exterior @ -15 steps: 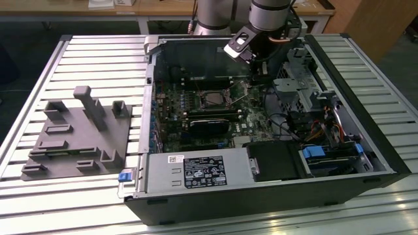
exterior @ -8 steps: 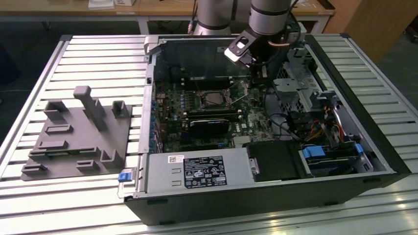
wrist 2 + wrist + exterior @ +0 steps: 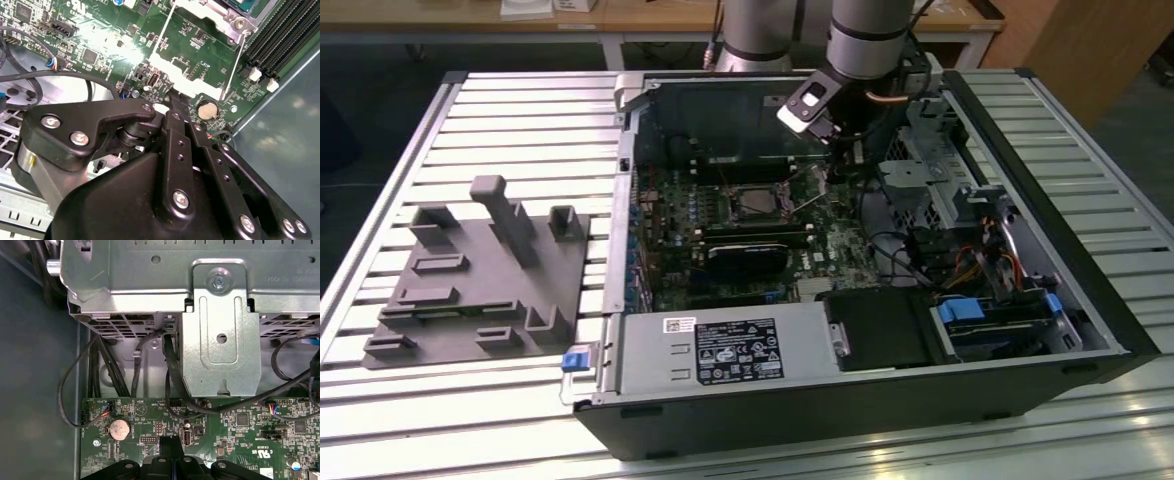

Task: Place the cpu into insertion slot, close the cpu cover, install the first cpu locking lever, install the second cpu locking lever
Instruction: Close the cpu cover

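Exterior view: an open computer case (image 3: 854,430) lies on a slatted table (image 3: 520,110), with a grey fixture (image 3: 480,270) toward the exterior view's left. In the upper middle of the frame the gripper (image 3: 838,172) hangs inside the case, just to the exterior view's right of the socket (image 3: 727,205). The cpu (image 3: 755,205) lies flat in that socket, its pale face up, apart from the gripper. In both wrist views the gripper (image 3: 174,100) (image 3: 171,442) has its fingers pressed together, with nothing visible between them. The tips are close over the green board, near a coin battery (image 3: 206,110) (image 3: 119,429). In the second wrist view a thin wire lever (image 3: 233,65) runs close by. A metal drive cage (image 3: 220,340) shows in the first wrist view.
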`<state>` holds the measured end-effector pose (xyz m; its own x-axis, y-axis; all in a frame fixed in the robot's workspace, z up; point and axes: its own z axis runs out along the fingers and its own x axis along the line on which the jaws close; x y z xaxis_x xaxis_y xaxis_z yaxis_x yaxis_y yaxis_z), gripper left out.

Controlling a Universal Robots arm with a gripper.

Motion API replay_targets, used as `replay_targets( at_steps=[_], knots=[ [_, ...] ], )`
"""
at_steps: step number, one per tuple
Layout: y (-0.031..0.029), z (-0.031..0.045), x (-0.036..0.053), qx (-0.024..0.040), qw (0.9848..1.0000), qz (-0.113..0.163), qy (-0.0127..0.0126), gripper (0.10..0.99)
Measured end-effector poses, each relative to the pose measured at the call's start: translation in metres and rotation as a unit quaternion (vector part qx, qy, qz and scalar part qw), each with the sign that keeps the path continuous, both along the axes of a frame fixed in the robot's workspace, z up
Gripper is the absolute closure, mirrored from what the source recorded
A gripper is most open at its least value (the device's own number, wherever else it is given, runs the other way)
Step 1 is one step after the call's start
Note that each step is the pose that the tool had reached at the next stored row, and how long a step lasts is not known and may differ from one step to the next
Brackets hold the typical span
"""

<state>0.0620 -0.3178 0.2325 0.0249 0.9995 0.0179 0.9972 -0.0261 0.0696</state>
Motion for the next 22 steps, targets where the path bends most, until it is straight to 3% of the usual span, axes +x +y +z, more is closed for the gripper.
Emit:
replay_targets(
  at_steps=[8,22],
  knots=[
    [0.0001,-0.0003,-0.0014,0.0002,1.0000,0.000,0.0000,0.980],
    [0.0000,-0.0010,-0.0210,0.0001,1.0000,0.000,-0.0001,0.980]
  ],
)
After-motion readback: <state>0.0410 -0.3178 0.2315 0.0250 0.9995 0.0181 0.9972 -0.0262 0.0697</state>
